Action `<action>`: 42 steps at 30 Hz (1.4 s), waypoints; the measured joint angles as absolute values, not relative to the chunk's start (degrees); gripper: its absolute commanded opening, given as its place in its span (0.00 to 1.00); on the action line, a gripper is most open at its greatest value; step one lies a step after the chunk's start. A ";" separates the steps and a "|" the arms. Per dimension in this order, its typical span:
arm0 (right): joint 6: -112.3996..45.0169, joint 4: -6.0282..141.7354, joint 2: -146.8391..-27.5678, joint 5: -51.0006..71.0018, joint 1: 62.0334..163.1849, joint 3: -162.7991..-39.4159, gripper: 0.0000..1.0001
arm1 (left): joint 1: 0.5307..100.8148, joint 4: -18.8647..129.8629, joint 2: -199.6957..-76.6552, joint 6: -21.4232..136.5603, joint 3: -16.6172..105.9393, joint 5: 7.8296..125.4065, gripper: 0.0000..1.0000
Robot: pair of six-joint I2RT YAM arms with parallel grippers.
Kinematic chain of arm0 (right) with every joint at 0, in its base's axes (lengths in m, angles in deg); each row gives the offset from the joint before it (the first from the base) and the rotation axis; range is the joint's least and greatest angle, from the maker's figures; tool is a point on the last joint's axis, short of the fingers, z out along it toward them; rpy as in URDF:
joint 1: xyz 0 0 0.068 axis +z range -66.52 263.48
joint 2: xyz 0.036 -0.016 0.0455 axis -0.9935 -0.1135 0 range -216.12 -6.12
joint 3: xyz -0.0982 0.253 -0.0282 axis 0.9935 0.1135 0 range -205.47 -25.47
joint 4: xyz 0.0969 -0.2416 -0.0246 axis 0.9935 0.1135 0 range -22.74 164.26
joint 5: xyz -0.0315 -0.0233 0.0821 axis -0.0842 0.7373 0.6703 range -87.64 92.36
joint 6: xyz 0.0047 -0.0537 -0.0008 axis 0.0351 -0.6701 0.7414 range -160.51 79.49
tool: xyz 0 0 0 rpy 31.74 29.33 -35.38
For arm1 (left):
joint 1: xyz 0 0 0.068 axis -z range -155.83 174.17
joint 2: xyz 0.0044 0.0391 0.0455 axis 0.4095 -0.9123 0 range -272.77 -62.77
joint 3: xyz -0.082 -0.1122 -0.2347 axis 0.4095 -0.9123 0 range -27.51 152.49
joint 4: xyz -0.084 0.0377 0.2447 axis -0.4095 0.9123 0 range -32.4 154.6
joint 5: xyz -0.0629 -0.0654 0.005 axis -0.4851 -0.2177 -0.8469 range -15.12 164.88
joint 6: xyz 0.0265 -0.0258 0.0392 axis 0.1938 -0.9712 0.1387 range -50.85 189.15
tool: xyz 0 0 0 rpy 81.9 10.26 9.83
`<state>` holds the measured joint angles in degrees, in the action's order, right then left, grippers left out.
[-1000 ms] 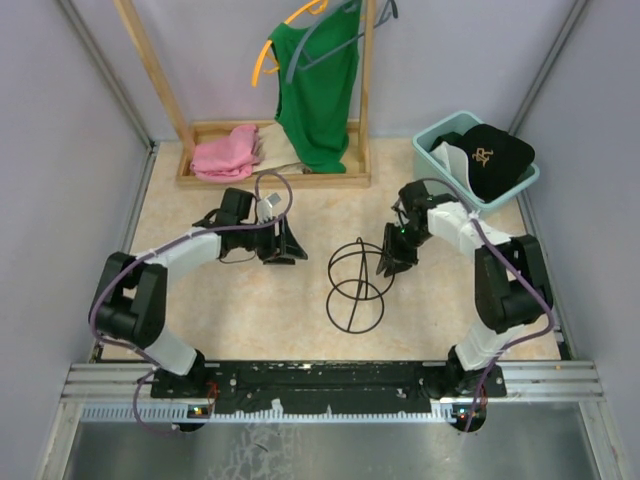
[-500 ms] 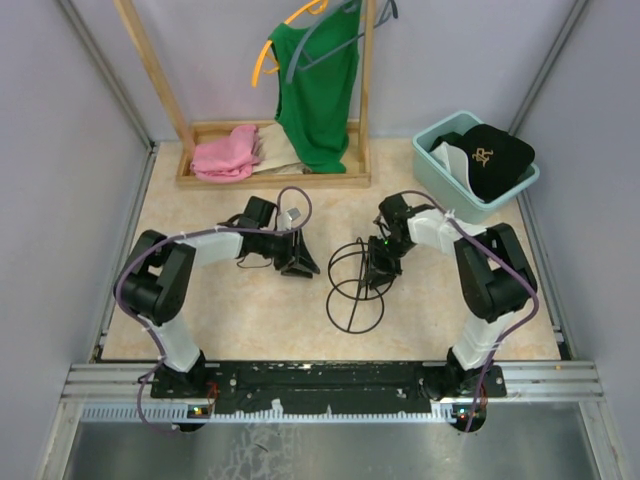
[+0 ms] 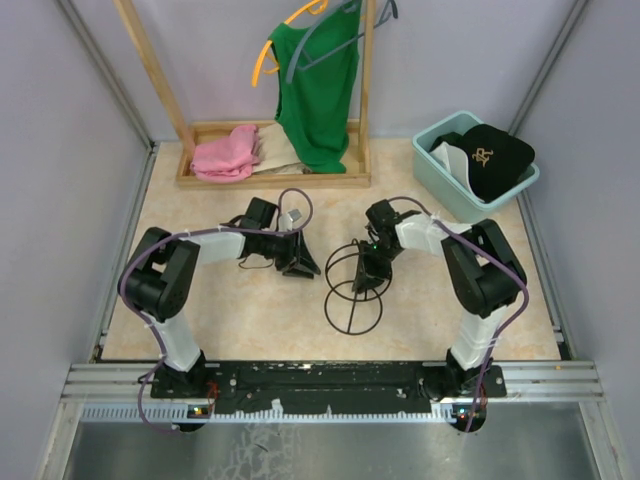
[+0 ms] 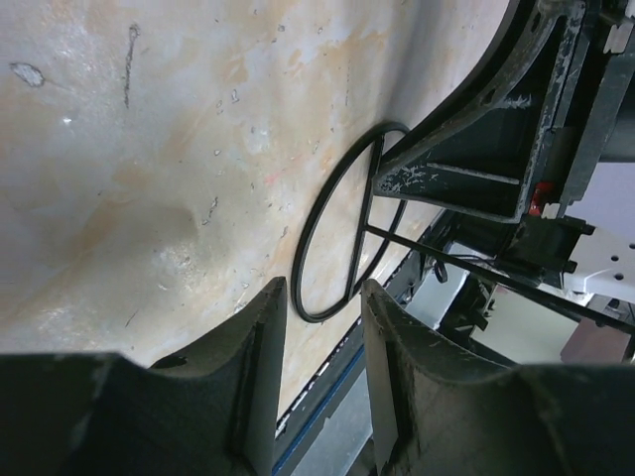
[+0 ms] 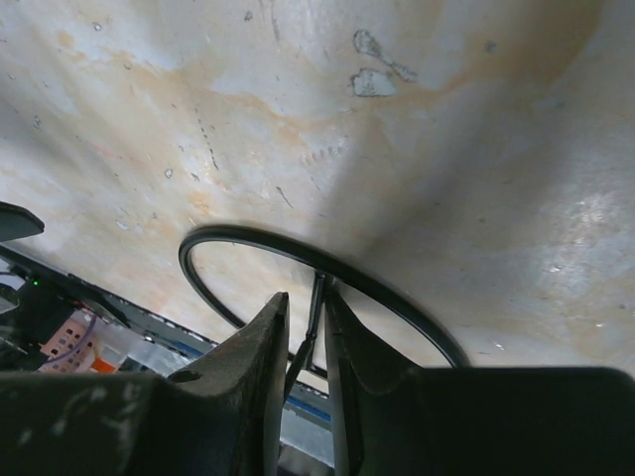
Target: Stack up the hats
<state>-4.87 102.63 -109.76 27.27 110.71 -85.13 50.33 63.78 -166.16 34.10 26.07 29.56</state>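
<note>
The hats lie in a teal bin [image 3: 432,172] at the back right. A black cap with a gold emblem [image 3: 497,158] lies on top, a white cap [image 3: 452,160] shows beside it, and a dark cap edge [image 3: 452,139] shows behind. The tan cap is hidden. A black wire stand [image 3: 352,300] stands mid-table. My right gripper [image 3: 368,268] is narrowly open, with the stand's upright rod between its fingers [image 5: 305,295]; the ring [image 5: 378,288] lies beyond. My left gripper [image 3: 300,262] is open and empty just left of the stand [image 4: 297,273], its fingers [image 4: 322,288] apart.
A wooden rack [image 3: 270,180] at the back holds a green shirt [image 3: 318,85] on an orange hanger and a pink cloth [image 3: 227,153]. Grey walls close in the left, right and back. The arm bases sit on the rail [image 3: 330,378] at the near edge.
My right gripper has moved left onto the stand's rod. My left gripper has moved right toward the stand and has moved only slightly in the last half second.
</note>
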 measured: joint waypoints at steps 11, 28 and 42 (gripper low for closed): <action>-0.82 102.94 -110.83 26.19 111.51 -86.25 0.22 | 44.80 65.90 -164.81 36.20 25.96 32.53 0.41; -0.61 103.25 -120.86 21.32 108.63 -102.68 0.22 | 35.70 68.78 -161.31 40.96 30.36 34.83 0.48; -2.33 104.78 -128.27 19.59 106.68 -115.16 0.24 | 35.22 66.51 -161.64 41.55 34.62 34.32 0.51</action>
<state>-2.33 104.78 -128.27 19.59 106.68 -115.16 35.22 66.51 -161.64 41.55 34.62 34.32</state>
